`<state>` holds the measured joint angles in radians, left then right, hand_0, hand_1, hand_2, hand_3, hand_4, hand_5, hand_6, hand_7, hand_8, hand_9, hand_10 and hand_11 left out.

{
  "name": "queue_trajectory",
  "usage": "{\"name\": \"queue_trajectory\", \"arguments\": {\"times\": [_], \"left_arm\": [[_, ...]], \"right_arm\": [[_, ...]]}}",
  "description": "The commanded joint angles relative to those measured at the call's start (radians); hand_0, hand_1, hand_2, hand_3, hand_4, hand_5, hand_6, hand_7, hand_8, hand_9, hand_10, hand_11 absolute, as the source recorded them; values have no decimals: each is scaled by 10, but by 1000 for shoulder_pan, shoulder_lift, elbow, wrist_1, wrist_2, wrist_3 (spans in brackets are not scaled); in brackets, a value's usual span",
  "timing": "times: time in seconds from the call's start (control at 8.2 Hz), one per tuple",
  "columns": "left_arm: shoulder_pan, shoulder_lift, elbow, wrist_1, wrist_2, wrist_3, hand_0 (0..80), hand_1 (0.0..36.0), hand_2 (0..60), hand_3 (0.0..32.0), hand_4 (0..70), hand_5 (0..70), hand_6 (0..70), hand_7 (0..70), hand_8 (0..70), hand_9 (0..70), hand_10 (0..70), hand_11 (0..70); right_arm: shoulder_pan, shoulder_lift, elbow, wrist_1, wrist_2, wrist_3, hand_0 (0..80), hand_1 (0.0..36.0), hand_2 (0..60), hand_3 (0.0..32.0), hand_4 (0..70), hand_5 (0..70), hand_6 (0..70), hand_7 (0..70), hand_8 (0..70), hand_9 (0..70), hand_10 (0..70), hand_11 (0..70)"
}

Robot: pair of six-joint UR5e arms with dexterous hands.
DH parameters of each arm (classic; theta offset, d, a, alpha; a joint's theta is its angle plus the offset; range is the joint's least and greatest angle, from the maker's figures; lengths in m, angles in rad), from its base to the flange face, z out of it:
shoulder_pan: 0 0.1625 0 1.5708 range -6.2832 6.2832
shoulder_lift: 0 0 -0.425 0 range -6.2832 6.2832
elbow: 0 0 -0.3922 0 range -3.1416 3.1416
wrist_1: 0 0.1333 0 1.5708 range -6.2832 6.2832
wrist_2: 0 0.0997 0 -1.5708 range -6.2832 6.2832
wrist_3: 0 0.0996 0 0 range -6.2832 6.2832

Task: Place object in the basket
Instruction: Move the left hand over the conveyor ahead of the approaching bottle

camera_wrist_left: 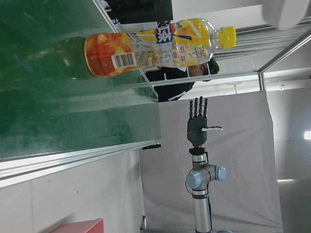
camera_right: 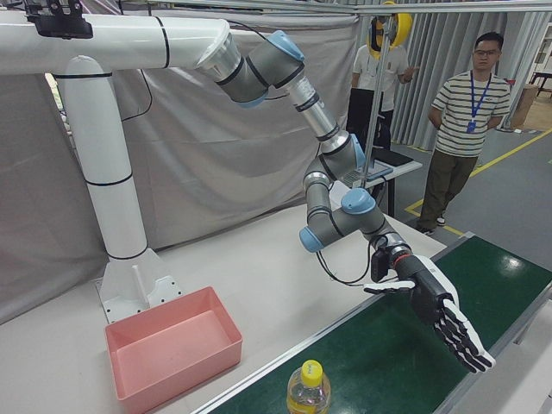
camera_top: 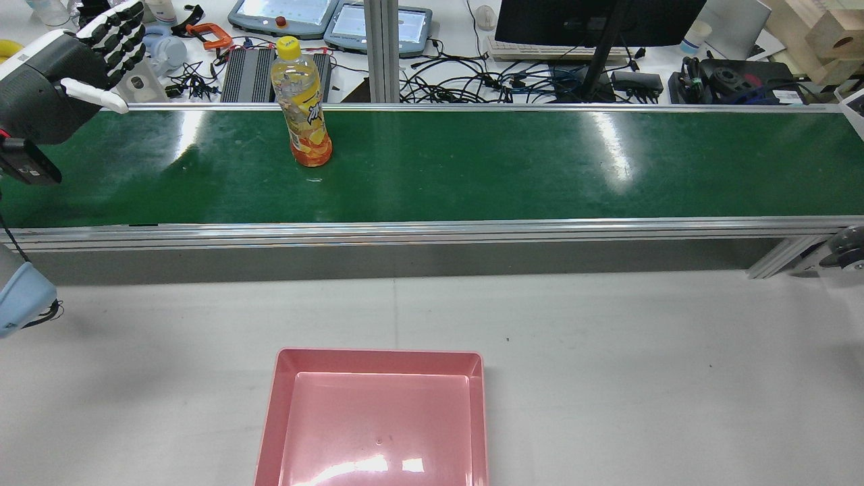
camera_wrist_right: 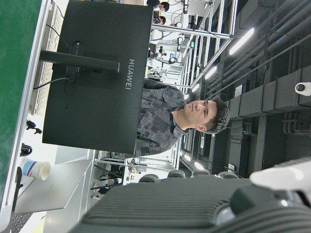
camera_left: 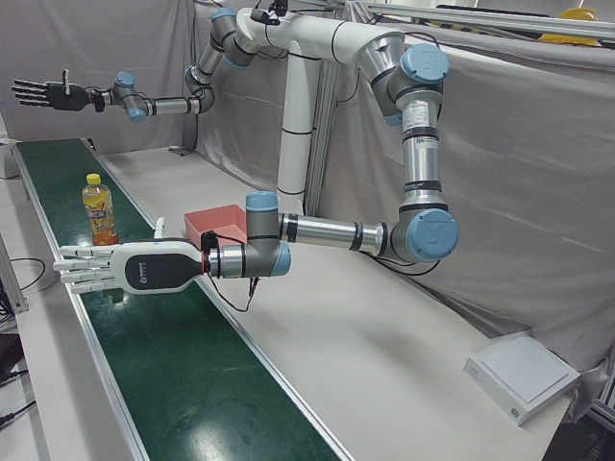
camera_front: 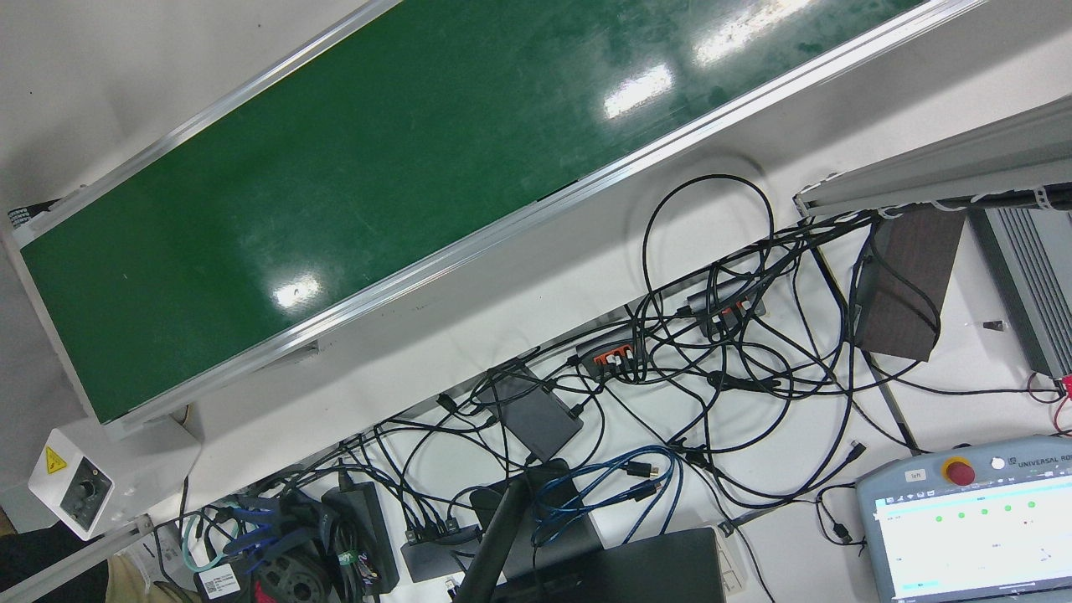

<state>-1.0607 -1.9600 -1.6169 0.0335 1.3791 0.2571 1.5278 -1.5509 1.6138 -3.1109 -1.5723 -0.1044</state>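
A yellow-capped bottle of orange drink [camera_top: 302, 101] stands upright on the green conveyor belt [camera_top: 540, 169]. It also shows in the left-front view [camera_left: 99, 211], the right-front view [camera_right: 308, 392] and the left hand view [camera_wrist_left: 155, 46]. The pink basket [camera_top: 374, 358] sits empty on the white table before the belt. My left hand [camera_top: 64, 81] is open, fingers straight, hovering over the belt to the left of the bottle and apart from it; it shows too in the left-front view [camera_left: 115, 269] and the right-front view [camera_right: 444, 319]. My right hand [camera_left: 43, 93] is open, raised high at the far end.
Behind the belt lie cables [camera_top: 472, 81], teach pendants [camera_top: 283, 13] and a monitor [camera_top: 594, 20]. A person [camera_right: 466, 112] stands beyond the belt's end. The front view shows only bare belt [camera_front: 377, 167] and a desk of cables [camera_front: 712, 352].
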Motion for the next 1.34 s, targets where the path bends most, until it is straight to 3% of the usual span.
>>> {"name": "queue_trajectory", "arguments": {"times": [0.0,0.61,1.22], "left_arm": [[2,-2,17,8,5,4,625,110,0,0,0,150,0,0,0,0,0,0],[4,-6,8,63,43,4,708,133,0,0,0,199,0,0,0,0,0,0],[5,-46,8,42,87,1,657,124,0,0,0,188,0,0,0,0,0,0]], "right_arm": [[0,0,0,0,0,-1,0,0,0,0,0,0,0,0,0,0,0,0],[0,0,0,0,0,0,0,0,0,0,0,0,0,0,0,0,0,0],[0,0,0,0,0,0,0,0,0,0,0,0,0,0,0,0,0,0]]}}
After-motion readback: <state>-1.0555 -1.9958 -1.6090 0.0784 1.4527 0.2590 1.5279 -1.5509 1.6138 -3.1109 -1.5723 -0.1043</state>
